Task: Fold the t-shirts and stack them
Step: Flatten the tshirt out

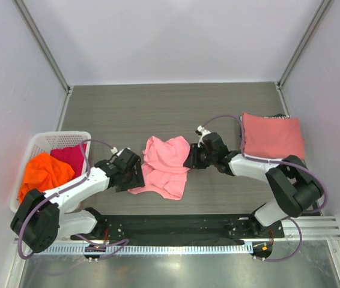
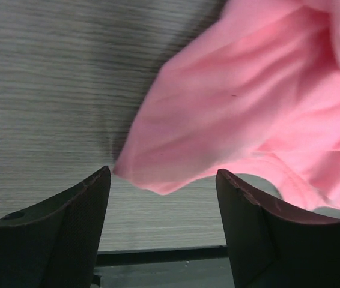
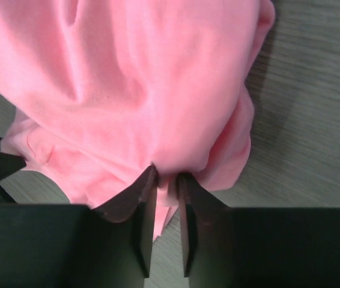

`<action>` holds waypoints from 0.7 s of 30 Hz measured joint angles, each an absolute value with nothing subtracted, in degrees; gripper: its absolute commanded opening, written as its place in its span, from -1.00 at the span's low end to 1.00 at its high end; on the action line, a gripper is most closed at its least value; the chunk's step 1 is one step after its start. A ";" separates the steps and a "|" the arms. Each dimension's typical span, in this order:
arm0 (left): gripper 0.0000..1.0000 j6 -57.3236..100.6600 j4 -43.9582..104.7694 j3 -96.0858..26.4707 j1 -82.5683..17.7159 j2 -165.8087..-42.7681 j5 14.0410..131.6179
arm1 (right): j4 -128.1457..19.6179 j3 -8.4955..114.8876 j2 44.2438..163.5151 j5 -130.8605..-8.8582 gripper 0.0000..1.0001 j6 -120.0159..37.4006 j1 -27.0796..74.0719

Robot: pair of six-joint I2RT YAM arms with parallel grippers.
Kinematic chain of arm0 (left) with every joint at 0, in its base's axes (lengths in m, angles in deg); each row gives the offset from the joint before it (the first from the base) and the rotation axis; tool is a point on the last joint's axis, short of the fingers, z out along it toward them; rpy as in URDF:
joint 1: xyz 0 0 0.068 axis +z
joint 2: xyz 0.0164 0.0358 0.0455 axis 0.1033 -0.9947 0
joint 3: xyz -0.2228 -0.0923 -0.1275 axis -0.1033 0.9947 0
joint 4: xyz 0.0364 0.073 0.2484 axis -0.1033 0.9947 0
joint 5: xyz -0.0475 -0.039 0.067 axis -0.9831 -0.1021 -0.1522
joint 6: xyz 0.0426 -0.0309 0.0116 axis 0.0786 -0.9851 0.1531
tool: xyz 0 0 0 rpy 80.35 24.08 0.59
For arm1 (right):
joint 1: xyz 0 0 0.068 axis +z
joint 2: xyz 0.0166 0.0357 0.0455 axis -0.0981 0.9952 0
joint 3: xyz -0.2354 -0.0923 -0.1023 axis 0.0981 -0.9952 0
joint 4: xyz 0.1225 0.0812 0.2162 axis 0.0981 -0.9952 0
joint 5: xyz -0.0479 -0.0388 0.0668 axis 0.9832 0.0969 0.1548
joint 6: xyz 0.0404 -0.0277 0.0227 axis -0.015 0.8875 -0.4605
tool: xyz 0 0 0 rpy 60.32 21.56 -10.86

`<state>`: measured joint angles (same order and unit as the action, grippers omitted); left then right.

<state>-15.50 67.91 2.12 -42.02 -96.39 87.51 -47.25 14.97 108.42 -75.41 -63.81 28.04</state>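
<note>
A light pink t-shirt point(image 1: 165, 168) lies crumpled at the middle of the table. My right gripper point(image 1: 189, 157) is at its right edge. In the right wrist view that gripper point(image 3: 167, 174) is shut on a bunched fold of the pink shirt point(image 3: 128, 78). My left gripper point(image 1: 139, 175) is at the shirt's left edge. In the left wrist view it point(image 2: 164, 174) stands open, and a corner of the pink shirt point(image 2: 236, 108) hangs just beyond its fingertips, not gripped. A salmon-red t-shirt point(image 1: 272, 137) lies folded at the right.
A white lattice basket point(image 1: 38, 139) at the left holds an orange shirt point(image 1: 45, 173) and a magenta shirt point(image 1: 71, 156). A black rail point(image 1: 170, 227) runs along the near edge. White walls enclose the table on three sides.
</note>
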 measured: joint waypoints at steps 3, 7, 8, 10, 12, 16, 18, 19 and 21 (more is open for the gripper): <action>-0.16 -16.53 66.66 4.28 -42.02 -96.39 89.87 | -46.47 16.87 110.91 -76.87 -0.95 -64.75 28.06; -0.91 -17.86 63.71 6.44 -42.02 -96.08 92.23 | -45.99 19.17 110.89 -78.86 -0.98 -66.13 28.06; -1.00 -17.86 62.64 6.82 -42.02 -96.06 92.55 | -46.10 20.41 110.89 -79.43 -0.97 -66.33 28.06; -1.00 -17.67 61.11 7.08 -42.02 -96.02 92.99 | -46.23 22.71 110.85 -80.39 -0.98 -66.68 28.06; -1.00 -17.58 60.23 7.21 -42.07 -96.13 93.45 | -47.82 26.58 110.81 -81.07 -0.98 -66.98 28.04; -1.00 -17.60 58.62 7.69 -42.09 -96.15 93.34 | -52.26 37.83 111.55 -81.49 -0.98 -68.01 26.36; -1.00 -17.84 57.11 8.50 -42.35 -95.51 92.88 | -53.29 46.16 113.49 -81.44 -0.31 -69.65 22.99; -1.00 -18.06 56.48 8.87 -42.83 -95.19 92.73 | -53.05 50.99 115.20 -81.00 0.35 -71.51 20.24; -1.00 -19.26 55.64 9.44 -45.08 -94.60 92.31 | -51.65 59.60 118.83 -78.91 1.00 -74.07 14.44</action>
